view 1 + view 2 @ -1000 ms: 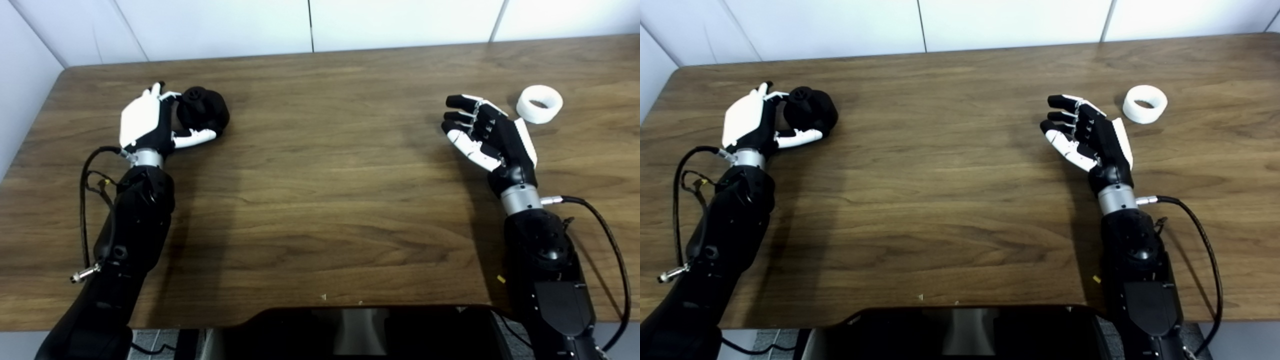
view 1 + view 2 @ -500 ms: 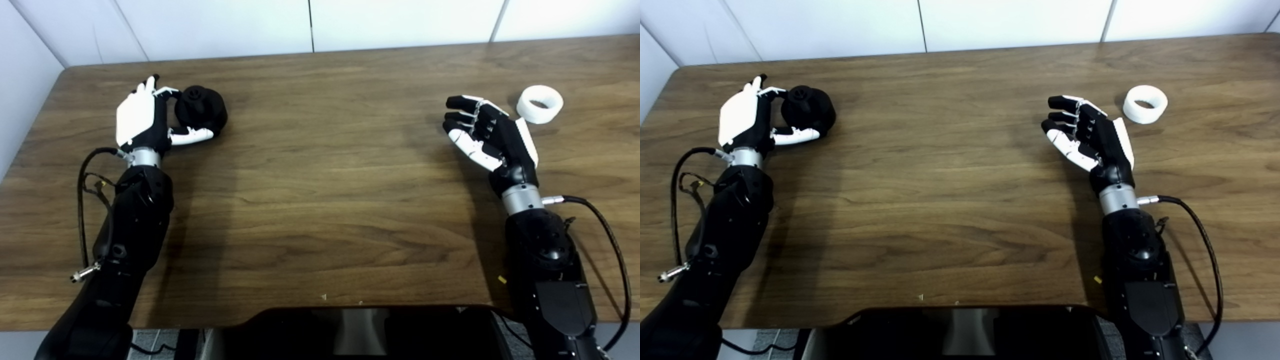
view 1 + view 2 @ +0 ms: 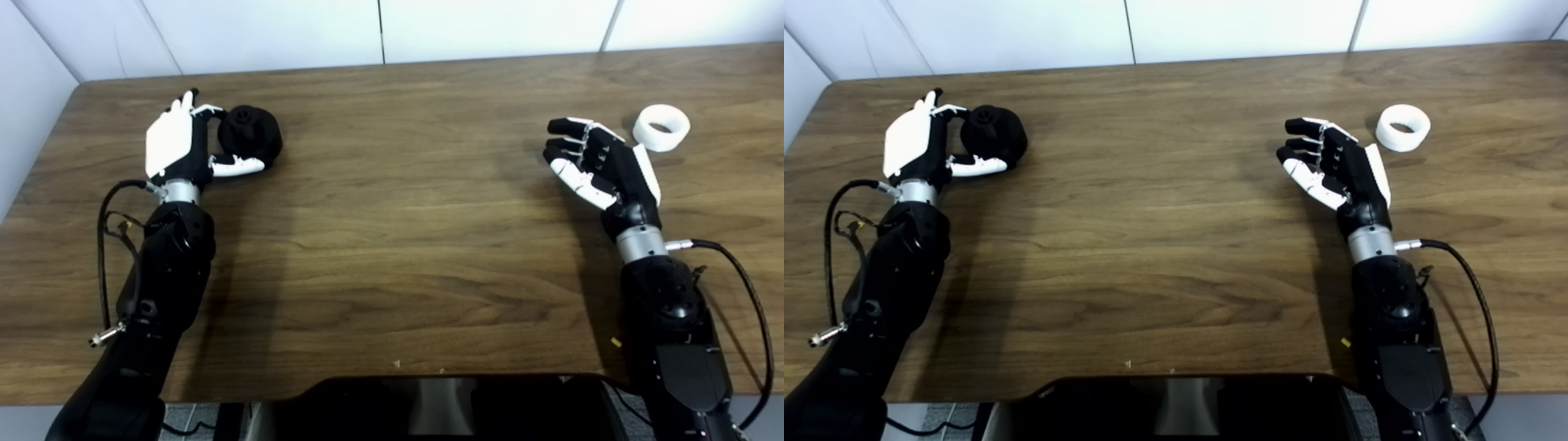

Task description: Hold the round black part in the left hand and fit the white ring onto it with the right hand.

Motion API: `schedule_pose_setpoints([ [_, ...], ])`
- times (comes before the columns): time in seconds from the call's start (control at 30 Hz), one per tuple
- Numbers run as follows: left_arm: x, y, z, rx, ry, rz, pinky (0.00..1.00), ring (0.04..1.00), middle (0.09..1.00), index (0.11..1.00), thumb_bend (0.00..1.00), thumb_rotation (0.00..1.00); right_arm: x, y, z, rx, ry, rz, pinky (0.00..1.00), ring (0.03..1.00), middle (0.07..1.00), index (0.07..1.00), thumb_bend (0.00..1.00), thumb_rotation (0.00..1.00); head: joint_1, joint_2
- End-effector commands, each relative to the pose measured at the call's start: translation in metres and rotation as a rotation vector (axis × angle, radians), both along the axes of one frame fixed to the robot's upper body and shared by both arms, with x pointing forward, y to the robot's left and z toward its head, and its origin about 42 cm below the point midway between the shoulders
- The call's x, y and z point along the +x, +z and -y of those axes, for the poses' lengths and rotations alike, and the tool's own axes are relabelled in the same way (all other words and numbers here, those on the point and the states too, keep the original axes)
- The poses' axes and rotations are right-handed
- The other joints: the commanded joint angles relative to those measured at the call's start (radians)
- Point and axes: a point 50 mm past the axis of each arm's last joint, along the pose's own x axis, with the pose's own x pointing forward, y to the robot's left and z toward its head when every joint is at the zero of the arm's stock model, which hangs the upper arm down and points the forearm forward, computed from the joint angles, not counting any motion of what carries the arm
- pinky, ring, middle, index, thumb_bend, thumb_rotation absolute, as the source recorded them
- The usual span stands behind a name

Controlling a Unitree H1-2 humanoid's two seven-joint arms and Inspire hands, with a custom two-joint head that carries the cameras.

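Left eye view: the left hand (image 3: 174, 144) cups the round black part (image 3: 250, 135) on the wooden table (image 3: 392, 233), fingers curled over it and thumb beneath; whether it grips firmly, I cannot tell. Right eye view: the right hand (image 3: 1338, 168) is spread, holding nothing, with the white ring (image 3: 1402, 127) just beyond it, apart.

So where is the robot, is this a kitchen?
Probably not: it looks like a lab or workshop. There's a bare wooden table against plain white wall panels, with only a black part and a white ring.
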Motion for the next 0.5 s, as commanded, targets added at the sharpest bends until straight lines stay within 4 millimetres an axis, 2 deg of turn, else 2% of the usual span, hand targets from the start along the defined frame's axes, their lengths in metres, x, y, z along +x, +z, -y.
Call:
schedule_pose_setpoints([
  [0.0,0.009,0.021,0.003,0.012,-0.016,0.053,1.00,1.000,1.000,0.662,0.98,0.37,0.008,0.024,-0.001,-0.006,0.018,0.106,0.65,0.707,0.743,0.680,0.56,0.33,0.000,0.001],
  [0.23,0.006,0.015,0.013,-0.006,-0.046,0.039,1.00,1.000,1.000,0.658,1.00,0.35,0.009,0.026,0.001,0.005,0.025,0.116,0.64,0.710,0.750,0.686,0.53,0.30,-0.003,0.004],
  [0.47,0.004,0.012,0.026,-0.055,-0.068,0.022,1.00,1.000,1.000,0.659,1.00,0.36,0.009,0.029,0.001,-0.010,0.017,0.114,0.64,0.714,0.747,0.684,0.54,0.32,-0.004,0.006],
])
